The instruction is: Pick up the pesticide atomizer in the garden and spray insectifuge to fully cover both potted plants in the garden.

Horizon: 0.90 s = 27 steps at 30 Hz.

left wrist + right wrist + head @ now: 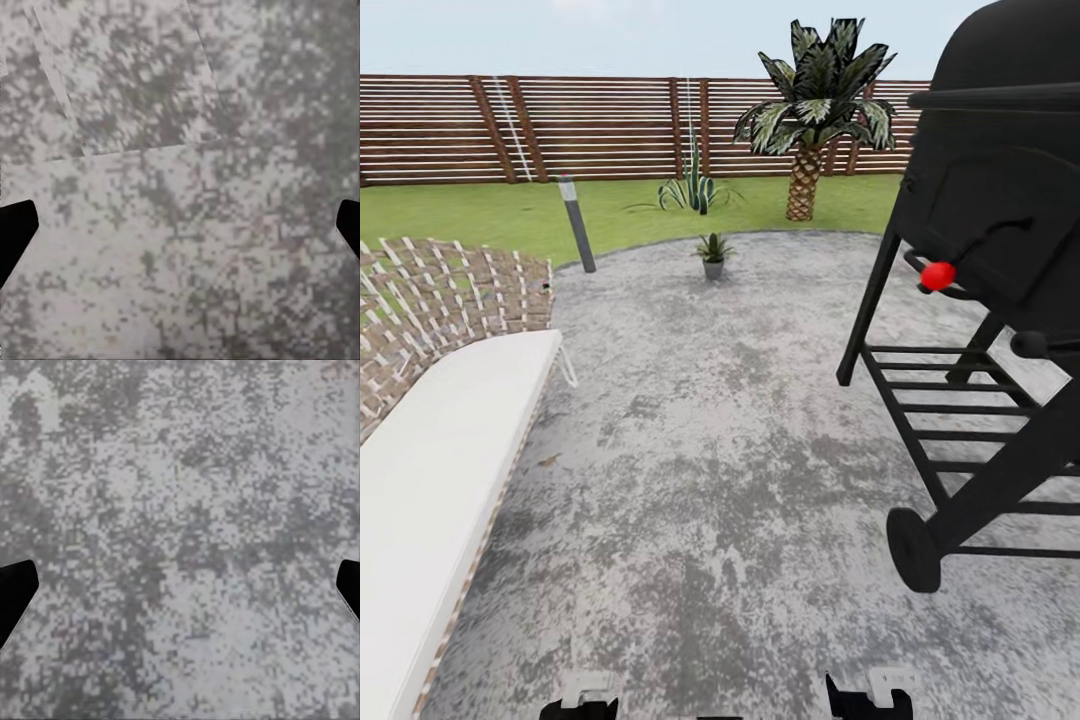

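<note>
A: Across the patio [710, 450], at its far rim, one potted plant [713, 254] stands. No atomizer spotted yet.

B: Jaws?

A: Both sets spread wide, holding nothing. You should scan for the bottle first. Steer between the lounger [430, 470] and grill [980, 300]; the middle lies open.

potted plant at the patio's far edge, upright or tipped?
Upright. The potted plant stands on its grey pot base on the patio, leaves spreading evenly upward.
</note>
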Motion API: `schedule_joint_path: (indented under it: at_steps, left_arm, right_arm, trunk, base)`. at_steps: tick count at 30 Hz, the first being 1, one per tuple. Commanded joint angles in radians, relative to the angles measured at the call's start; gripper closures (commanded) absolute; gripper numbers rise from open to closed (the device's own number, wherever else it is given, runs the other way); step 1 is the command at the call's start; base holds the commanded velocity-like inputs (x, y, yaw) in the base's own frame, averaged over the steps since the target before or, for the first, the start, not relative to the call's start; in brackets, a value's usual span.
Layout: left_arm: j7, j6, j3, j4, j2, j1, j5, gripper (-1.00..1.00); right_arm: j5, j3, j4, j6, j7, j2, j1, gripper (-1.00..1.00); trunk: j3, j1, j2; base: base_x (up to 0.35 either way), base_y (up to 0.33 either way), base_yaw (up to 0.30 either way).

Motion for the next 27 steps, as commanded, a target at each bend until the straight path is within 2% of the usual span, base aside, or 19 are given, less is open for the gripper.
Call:
schedule_joint_path:
  at_steps: [1,27]
  left_arm:
    - [0.000,-0.001,0.000,0.000,0.000,0.000,0.001,-1.00]
    - [0.000,-0.001,0.001,0.000,0.000,0.000,0.001,-1.00]
  right_arm:
    - [-0.001,0.000,-0.001,0.003,0.000,0.000,0.000,-1.00]
    - [-0.001,0.000,-0.001,0.003,0.000,0.000,0.000,-1.00]
  trunk:
    - [-0.001,0.000,0.000]
    - [-0.001,0.000,0.000]
  base:
    - [0.281,0.000,0.000]
    - [0.281,0.000,0.000]
